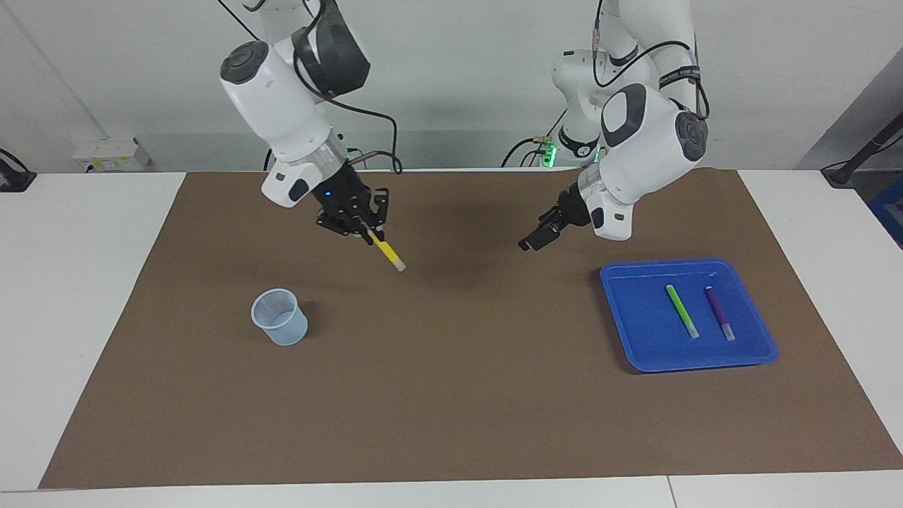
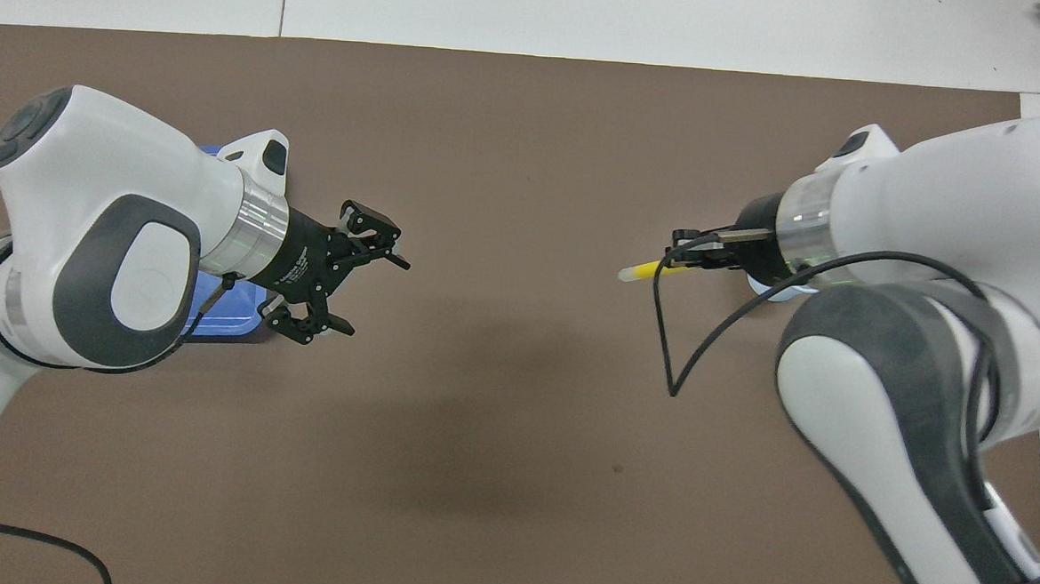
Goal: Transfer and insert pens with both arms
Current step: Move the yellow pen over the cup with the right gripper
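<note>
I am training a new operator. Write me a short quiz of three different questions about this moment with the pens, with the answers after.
1. True or false: the right gripper is shut on the yellow pen.
2. How many pens lie in the blue tray, and of which colours?
3. Choose one. The left gripper is: A) open and holding nothing, B) shut on a pen, C) inside the cup.

Key
1. True; the pen's whitish tip points down, over the brown mat.
2. Two: the green pen and the purple pen, side by side, apart.
3. A; it hangs over the mat beside the tray.
</note>
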### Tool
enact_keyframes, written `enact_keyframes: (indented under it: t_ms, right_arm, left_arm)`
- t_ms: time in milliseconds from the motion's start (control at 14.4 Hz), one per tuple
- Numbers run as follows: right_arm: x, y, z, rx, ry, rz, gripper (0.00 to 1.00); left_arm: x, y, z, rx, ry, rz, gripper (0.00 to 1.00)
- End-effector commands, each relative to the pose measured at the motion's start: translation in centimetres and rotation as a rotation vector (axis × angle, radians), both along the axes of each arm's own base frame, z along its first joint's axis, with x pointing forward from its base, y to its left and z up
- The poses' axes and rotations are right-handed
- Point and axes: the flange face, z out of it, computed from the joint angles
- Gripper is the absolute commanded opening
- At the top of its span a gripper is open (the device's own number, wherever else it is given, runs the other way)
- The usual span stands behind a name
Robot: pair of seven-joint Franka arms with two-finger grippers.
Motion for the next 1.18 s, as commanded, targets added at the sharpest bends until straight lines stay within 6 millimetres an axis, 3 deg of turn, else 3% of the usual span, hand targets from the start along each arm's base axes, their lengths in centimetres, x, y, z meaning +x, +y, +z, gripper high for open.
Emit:
enact_keyframes:
  t_ms: [0, 139, 279, 488, 627, 766, 906, 1115]
  right_arm:
    - [1.0, -6.8, -0.3, -0.104, -0.015, 0.116, 0.0]
    - [1.3, -11.2, -0.5, -0.195, -0.036, 0.195, 0.0]
    - [1.5, -13.1, -1.2, -0.245, -0.04, 0.219, 0.0]
    - [3.0, -13.9, -3.4, -0.279, -0.066, 0.228, 0.0]
    - [3.1, -13.9, -4.9, -0.277, -0.05, 0.219, 0.0]
    - [2.9, -14.2, -6.5, -0.279, -0.043, 0.216, 0.0]
    - [3.0, -15.8, -7.9, -0.301, -0.04, 0.203, 0.0]
    - [3.0, -16.2, -11.1, -0.299, -0.037, 0.193, 0.0]
  left_arm:
    - [-0.2, 2.7, -0.3, 0.109, -0.121, -0.254, 1.0]
    - [0.4, 4.1, -0.4, 0.157, -0.193, -0.395, 1.0]
    - [1.3, 6.5, -1.0, 0.195, -0.271, -0.492, 0.99]
    - [2.4, 10.0, -2.6, 0.323, -0.423, -0.7, 0.95]
    - [3.5, 12.1, -2.3, 0.358, -0.496, -0.824, 0.95]
    - [3.9, 12.9, -2.4, 0.366, -0.523, -0.856, 0.95]
    - [4.4, 13.8, -2.6, 0.383, -0.547, -0.888, 0.94]
    - [6.1, 18.4, -5.2, 0.43, -0.588, -0.943, 0.91]
